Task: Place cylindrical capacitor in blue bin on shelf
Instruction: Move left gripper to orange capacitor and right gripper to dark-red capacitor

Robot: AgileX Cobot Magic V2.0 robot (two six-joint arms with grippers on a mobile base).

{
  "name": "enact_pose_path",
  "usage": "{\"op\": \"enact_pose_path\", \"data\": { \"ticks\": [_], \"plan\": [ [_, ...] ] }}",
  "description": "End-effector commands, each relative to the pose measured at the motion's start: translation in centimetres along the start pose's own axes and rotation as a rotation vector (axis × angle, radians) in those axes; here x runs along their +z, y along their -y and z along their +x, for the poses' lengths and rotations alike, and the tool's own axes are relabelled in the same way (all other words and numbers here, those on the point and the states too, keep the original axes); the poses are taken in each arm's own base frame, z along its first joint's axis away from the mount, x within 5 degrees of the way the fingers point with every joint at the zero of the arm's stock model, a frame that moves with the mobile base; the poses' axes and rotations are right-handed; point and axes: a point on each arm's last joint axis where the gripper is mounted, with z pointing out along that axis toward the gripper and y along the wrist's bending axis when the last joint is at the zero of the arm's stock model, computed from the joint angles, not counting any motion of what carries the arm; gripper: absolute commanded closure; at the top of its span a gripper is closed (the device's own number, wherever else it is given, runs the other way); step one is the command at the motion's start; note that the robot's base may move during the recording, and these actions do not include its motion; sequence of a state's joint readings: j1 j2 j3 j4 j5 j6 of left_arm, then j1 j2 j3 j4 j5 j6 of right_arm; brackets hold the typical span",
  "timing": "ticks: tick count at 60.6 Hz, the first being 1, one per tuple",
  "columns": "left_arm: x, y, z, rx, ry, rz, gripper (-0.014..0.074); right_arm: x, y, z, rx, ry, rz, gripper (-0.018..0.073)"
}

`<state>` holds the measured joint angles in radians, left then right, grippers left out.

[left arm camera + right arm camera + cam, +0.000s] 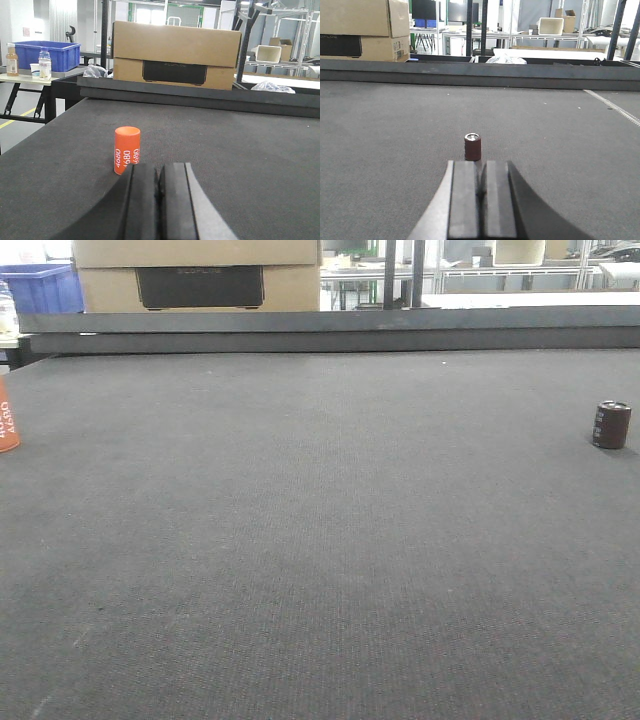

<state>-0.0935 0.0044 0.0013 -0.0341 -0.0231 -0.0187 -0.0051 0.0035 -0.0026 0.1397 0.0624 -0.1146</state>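
Front view: the capacitor (611,425) stands upright on the bench (320,540); neither end effector shows.

Left wrist view: the left end effector (159,172) is pressed together, empty; an orange cylinder (127,150) stands just ahead, slightly left.

Right wrist view: the right end effector (481,170) is pressed together, empty; the capacitor (472,146) stands just ahead, untouched.
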Motion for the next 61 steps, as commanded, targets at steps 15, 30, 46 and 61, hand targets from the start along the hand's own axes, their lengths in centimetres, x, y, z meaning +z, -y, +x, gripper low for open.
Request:
{"op": "enact_pose_path", "data": {
  "ticks": [15,30,46,61],
  "plan": [
    [0.0,0.0,-0.2,-0.004,0.024,0.001,0.0708,0.0,0.0,-0.1,-0.007,0.019,0.000,0.0715],
    [0.0,0.0,-0.2,-0.004,0.024,0.001,0.0708,0.0,0.0,-0.1,-0.007,0.019,0.000,0.0715],
    [0.0,0.0,-0.4,-0.004,0.046,0.002,0.0708,0.0,0.1,-0.6,-0.007,0.070,0.006,0.0715],
    [-0.2,0.0,-1.5,-0.006,0.159,0.004,0.0708,-0.3,0.2,-2.1,0.028,0.181,0.015,0.0715]
  ]
}}
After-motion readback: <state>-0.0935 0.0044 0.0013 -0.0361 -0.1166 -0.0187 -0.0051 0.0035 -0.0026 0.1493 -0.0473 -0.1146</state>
